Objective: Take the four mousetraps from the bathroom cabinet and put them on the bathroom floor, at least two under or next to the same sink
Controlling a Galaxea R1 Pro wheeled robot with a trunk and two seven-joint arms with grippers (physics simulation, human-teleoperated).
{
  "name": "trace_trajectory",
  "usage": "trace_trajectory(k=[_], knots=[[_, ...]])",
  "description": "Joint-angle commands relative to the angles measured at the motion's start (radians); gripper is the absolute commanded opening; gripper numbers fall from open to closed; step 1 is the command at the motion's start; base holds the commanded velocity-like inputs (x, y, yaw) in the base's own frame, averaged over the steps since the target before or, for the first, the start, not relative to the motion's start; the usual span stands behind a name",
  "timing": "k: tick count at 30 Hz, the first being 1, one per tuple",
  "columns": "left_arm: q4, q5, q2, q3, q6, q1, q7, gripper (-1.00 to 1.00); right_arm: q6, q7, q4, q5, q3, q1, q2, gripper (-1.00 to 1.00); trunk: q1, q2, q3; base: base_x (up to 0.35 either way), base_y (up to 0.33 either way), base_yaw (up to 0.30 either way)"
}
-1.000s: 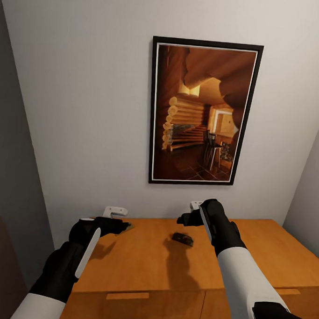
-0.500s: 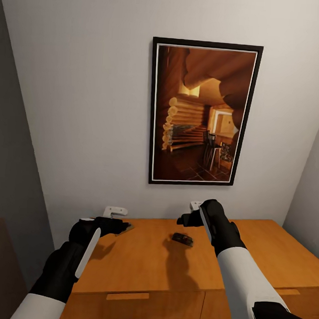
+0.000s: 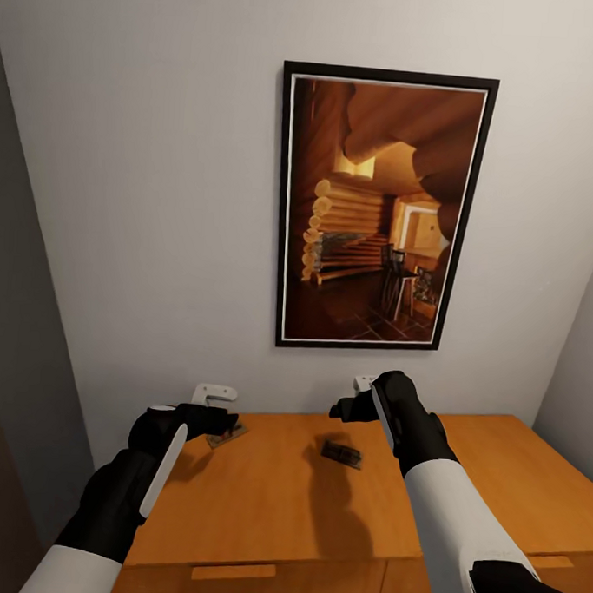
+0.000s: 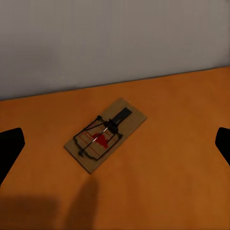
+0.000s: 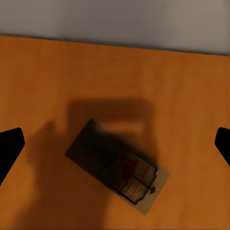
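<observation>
Head view: two mousetraps lie on the cabinet (image 3: 269, 495) top, one (image 3: 226, 434) at lower left just ahead of the left end effector (image 3: 215, 395), the other (image 3: 341, 454) lower centre, under the right end effector (image 3: 359, 395). Both end effectors hang spread wide, empty. I judge pickup is pending; next, each must descend and close across its trap.

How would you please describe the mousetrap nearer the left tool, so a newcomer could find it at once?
Start at the framed picture on the wall and drop to the cabinet top below it. Two mousetraps lie there; this trap sits near the back edge, just in front of the left tool. It is pale and lit, unlike the shadowed other trap.
</observation>
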Motion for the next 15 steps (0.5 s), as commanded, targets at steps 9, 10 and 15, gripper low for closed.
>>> trace_trajectory(k=[9, 10, 15], knots=[[-0.001, 0.005, 0.000, 0.001, 0.005, -0.001, 0.001, 1.00, 0.003, 0.009, 0.007, 0.008, -0.004, -0.001, 0.001, 1.00, 0.000, -0.001, -0.002, 0.028, 0.000, 0.000], [0.000, 0.005, 0.001, 0.001, 0.005, -0.001, 0.001, 1.00, 0.003, 0.009, 0.008, 0.007, -0.004, -0.001, 0.001, 1.00, 0.000, -0.001, -0.002, 0.008, 0.000, 0.000], [0.000, 0.005, 0.001, 0.001, 0.005, -0.001, 0.001, 1.00, 0.003, 0.010, 0.027, 0.006, -0.005, -0.001, 0.000, 1.00, 0.000, -0.001, -0.002, 0.004, 0.000, 0.000]])
